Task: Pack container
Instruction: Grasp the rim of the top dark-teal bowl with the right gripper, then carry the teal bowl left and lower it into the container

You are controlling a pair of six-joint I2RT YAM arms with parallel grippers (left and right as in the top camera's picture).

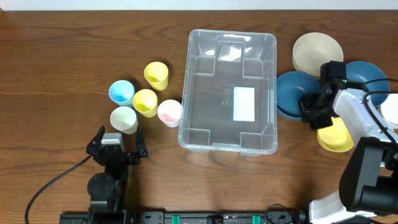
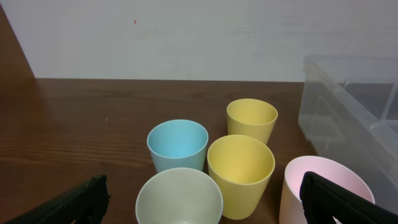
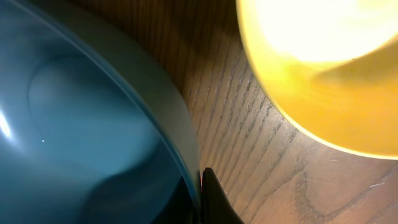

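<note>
STEP: looks like the bowl pick-up; your right pincer [image 1: 311, 111] pinches the dark blue bowl [image 1: 291, 93] by its rim | LEFT: left pincer [image 1: 118, 142] spread wide, holding nothing, cups [image 1: 145, 101] just ahead of it | TARGET: container [image 1: 211, 99] sits empty left of your right pincer, just past the bowl | NEXT: lift the bowl off the table [image 1: 62, 62], clear the container's wall, keep it level.

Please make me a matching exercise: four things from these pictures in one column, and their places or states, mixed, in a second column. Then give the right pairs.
1. large clear plastic rectangular container
2. small pink plastic cup
3. beige round bowl
4. left gripper

A. wide open
B. white label on its base
C. right of the container
D. just left of the container

Pairs: 1-B, 2-D, 3-C, 4-A
</note>
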